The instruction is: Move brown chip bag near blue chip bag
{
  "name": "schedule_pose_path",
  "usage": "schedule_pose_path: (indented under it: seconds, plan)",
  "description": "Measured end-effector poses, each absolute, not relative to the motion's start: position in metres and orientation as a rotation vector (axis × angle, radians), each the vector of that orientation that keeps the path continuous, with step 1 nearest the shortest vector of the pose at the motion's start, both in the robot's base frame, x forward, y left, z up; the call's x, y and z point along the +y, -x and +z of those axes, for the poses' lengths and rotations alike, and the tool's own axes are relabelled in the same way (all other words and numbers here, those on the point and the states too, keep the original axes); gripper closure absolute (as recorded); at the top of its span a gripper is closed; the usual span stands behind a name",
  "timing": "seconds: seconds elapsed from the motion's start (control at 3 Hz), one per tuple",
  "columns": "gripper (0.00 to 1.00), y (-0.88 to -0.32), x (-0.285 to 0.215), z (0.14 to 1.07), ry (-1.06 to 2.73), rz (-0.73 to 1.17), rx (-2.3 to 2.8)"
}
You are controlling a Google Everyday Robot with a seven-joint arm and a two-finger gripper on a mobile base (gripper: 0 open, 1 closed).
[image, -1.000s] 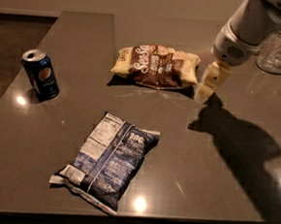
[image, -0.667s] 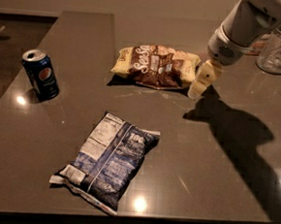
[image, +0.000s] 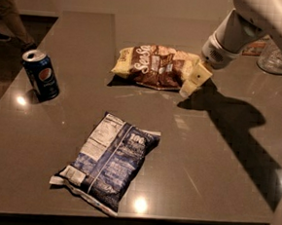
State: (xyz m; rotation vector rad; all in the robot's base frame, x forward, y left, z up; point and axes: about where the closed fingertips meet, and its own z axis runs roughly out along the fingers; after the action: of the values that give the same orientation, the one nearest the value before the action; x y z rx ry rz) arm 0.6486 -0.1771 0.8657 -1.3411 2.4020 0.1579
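Observation:
The brown chip bag [image: 154,66] lies flat at the back middle of the dark table, with white script lettering facing up. The blue chip bag [image: 110,161] lies flat nearer the front, label panel up, well apart from the brown bag. My gripper [image: 193,82] hangs from the white arm at the upper right. It sits low over the table at the brown bag's right end, touching or almost touching it.
A blue soda can [image: 40,75] stands upright at the left of the table. A clear glass jar [image: 274,59] stands at the back right behind the arm. The table's front edge [image: 123,218] runs just below the blue bag.
My gripper has moved left and slightly down, from beside the brown bag to its right end. The bags and the can have not moved.

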Motion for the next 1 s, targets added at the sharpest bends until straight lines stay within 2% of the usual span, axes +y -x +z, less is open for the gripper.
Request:
schedule_pose_path:
  seconds: [0.67, 1.0]
  plan:
    - [0.47, -0.659, -0.156, 0.873, 1.268, 0.258, 2.405]
    - [0.78, -0.638, -0.137, 0.901, 1.285, 0.320, 2.337]
